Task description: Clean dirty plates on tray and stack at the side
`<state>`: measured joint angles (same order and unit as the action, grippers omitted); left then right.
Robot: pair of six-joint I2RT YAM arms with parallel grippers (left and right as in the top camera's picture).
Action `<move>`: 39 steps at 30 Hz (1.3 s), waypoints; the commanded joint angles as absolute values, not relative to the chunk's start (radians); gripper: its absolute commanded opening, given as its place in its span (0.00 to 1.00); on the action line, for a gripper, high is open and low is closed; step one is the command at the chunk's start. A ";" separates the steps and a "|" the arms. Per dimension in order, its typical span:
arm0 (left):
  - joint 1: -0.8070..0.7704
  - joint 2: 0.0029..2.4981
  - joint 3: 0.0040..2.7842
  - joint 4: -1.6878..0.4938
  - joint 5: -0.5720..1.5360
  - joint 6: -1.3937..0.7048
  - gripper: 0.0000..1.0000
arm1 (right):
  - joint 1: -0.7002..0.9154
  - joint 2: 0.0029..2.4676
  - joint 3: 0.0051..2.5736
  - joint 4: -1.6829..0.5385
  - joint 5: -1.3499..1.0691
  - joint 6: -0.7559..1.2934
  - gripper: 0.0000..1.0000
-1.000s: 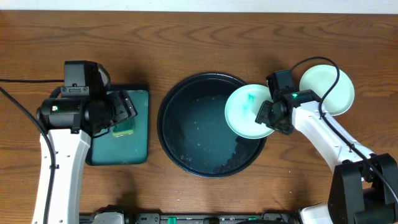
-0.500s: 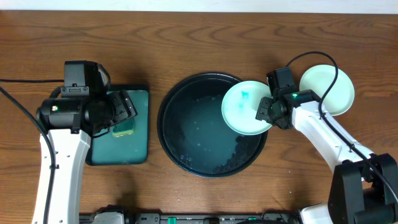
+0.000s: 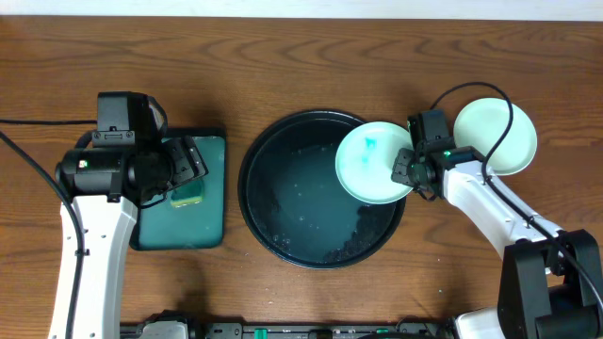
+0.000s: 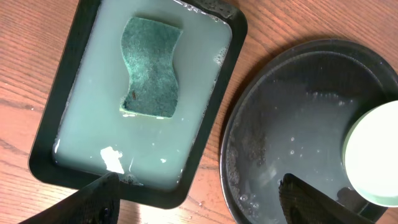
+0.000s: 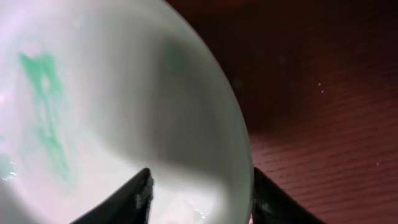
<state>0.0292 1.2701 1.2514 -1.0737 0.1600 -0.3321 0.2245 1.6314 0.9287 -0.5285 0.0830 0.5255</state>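
**Smeared plate at the round tray's right rim, between my right fingers**

On the left, my left gripper (image 4: 199,182) is hovering over the rectangular tray (image 4: 57,106) with its jaws spread wide and nothing between them. That tray is holding cloudy water (image 4: 186,124), and a green sponge (image 4: 149,68) is lying flat in its far half.

In the middle of the wooden table (image 3: 301,47), the round black tray (image 3: 273,202) is sitting wet, with droplets and foam scattered across its floor.

The smeared plate (image 3: 372,162) is overlapping the round tray's right rim, mostly above the tray's inside, with a teal smear (image 3: 368,148) showing near its centre. My right gripper (image 5: 202,186) is reaching in from the right, and its fingers (image 5: 140,196) are straddling the plate's right edge, one on each side. The wrist view is too close and blurred here, so I cannot tell whether they are actually pinching the plate or only bracketing it.

Farthest right, the second plate (image 3: 518,137), pale mint, is lying on the table just beside my right arm, apart from the round tray.
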 commanded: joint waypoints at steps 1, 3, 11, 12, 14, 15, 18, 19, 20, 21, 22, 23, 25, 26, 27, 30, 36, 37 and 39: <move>0.027 1.276 1.252 -1.076 0.172 -0.311 0.82 | 0.218 1.622 0.899 -0.508 0.097 0.540 0.29; 0.027 1.276 1.252 -1.076 0.172 -0.311 0.82 | 0.218 1.622 0.884 -0.491 0.097 0.553 0.14; 0.027 1.276 1.252 -1.076 0.172 -0.311 0.82 | 0.218 1.622 0.843 -0.438 0.100 0.588 0.01; 0.027 1.276 1.252 -1.076 0.172 -0.311 0.82 | 0.219 1.622 0.842 -0.435 0.099 0.588 0.01; 0.027 1.276 1.252 -1.076 0.172 -0.311 0.82 | 0.223 1.622 0.842 -0.430 0.100 0.587 0.01; 0.027 1.276 1.252 -1.076 0.172 -0.311 0.82 | 0.224 1.621 0.843 -0.428 0.099 0.587 0.01; 0.027 1.276 1.252 -1.076 0.172 -0.311 0.82 | 0.229 1.621 0.845 -0.421 0.067 0.566 0.01; 0.027 1.276 1.252 -1.076 0.172 -0.311 0.82 | 0.231 1.619 0.847 -0.418 0.037 0.543 0.01; 0.027 1.276 1.252 -1.076 0.172 -0.311 0.82 | 0.234 1.617 0.850 -0.415 0.007 0.527 0.01; 0.027 1.276 1.252 -1.076 0.172 -0.311 0.82 | 0.237 1.613 0.853 -0.415 -0.021 0.516 0.01; 0.027 1.276 1.252 -1.075 0.172 -0.311 0.82 | 0.240 1.607 0.856 -0.416 -0.045 0.515 0.02; 0.027 1.276 1.252 -1.075 0.172 -0.311 0.82 | 0.242 1.599 0.859 -0.420 -0.073 0.515 0.02; 0.027 1.276 1.252 -1.073 0.172 -0.311 0.82 | 0.244 1.580 0.863 -0.432 -0.147 0.535 0.02; 0.027 1.276 1.252 -1.072 0.172 -0.311 0.82 | 0.244 1.571 0.864 -0.442 -0.183 0.557 0.02; 0.027 1.276 1.252 -1.072 0.172 -0.311 0.81 | 0.244 1.561 0.864 -0.453 -0.230 0.579 0.02; 0.027 1.276 1.252 -1.068 0.168 -0.311 0.80 | 0.244 1.556 0.864 -0.468 -0.307 0.597 0.02; 0.027 1.281 1.252 -1.057 0.083 -0.311 0.68 | 0.260 1.565 0.862 -0.473 -0.341 0.579 0.02; 0.027 1.287 1.252 -1.053 0.070 -0.311 0.66 | 0.267 1.571 0.862 -0.471 -0.339 0.578 0.02; 0.027 1.302 1.251 -1.046 0.059 -0.311 0.65 | 0.283 1.588 0.862 -0.467 -0.331 0.578 0.02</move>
